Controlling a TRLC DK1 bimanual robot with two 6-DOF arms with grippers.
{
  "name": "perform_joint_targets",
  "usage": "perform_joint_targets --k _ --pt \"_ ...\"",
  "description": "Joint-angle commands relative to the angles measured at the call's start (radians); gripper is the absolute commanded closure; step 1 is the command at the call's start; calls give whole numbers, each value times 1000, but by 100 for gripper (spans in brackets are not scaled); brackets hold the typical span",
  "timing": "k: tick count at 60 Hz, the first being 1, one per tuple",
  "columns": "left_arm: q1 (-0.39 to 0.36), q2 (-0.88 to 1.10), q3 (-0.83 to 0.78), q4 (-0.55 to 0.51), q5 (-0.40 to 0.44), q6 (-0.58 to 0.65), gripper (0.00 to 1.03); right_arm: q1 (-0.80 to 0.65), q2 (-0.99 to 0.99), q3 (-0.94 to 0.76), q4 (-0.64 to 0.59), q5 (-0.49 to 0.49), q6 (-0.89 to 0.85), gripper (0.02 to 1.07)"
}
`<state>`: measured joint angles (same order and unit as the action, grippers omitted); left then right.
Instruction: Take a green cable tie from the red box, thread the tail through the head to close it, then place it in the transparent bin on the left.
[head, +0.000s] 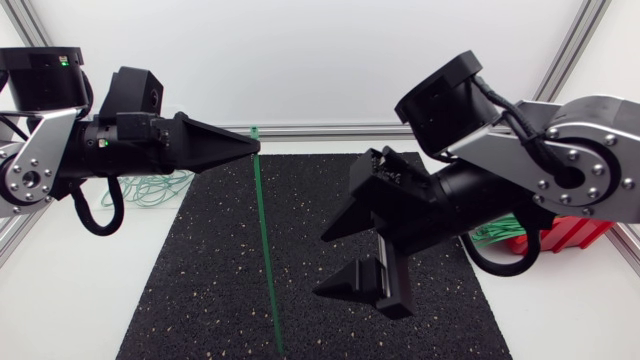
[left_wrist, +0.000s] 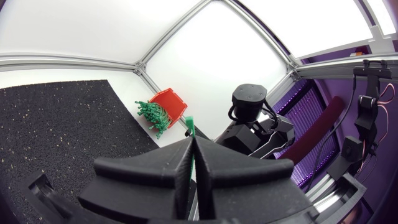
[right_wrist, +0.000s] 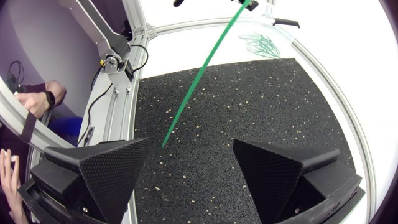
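My left gripper (head: 256, 146) is shut on a green cable tie (head: 266, 250) close to its head. The strap hangs down straight over the black mat (head: 200, 290), unthreaded. In the left wrist view the tie's head (left_wrist: 188, 127) sticks out past the shut fingertips (left_wrist: 186, 163). My right gripper (head: 322, 265) stands open just right of the strap, touching nothing. In the right wrist view the cable tie (right_wrist: 205, 62) slants toward the open right gripper (right_wrist: 193, 146), and its tail tip ends between the fingers, near one fingertip (right_wrist: 140, 146). The red box (head: 560, 232) with green ties (head: 495, 236) is at the right.
Closed green ties (head: 150, 190) lie at the left behind my left arm, also seen as green ties (right_wrist: 261, 43) past the mat's far edge in the right wrist view. The red box (left_wrist: 169, 106) sits beyond the mat corner. An aluminium frame rail (head: 320, 130) borders the table's back.
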<state>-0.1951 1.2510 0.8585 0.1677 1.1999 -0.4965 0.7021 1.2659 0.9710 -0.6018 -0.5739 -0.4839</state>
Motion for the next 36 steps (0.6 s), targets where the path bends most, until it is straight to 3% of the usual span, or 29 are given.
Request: perform_joint_targets --k 1,6,9,12,15,18,23,29,36 --pt "14 8 -18 -2 20 9 99 27 16 -6 -18 5 -79 7" --pt "23 7 -26 -2 21 9 99 22 58 40 -131 -63 -104 7" --pt "25 7 -29 -2 21 10 99 5 55 32 -113 -41 -116 7" --pt "26 5 -33 -2 20 10 99 31 -2 -26 7 54 -105 7" --pt "29 5 -35 0 20 10 99 39 -5 -22 -30 108 -108 7" --pt "29 7 -36 -2 20 10 99 40 4 -17 -46 241 -105 7" --pt "28 7 -35 -4 20 9 99 39 39 12 -153 226 -145 7" --pt "25 18 -24 -25 18 7 99 63 49 17 -158 269 -139 7" --pt "20 44 1 -77 20 6 99 74 53 6 -148 247 -208 7"
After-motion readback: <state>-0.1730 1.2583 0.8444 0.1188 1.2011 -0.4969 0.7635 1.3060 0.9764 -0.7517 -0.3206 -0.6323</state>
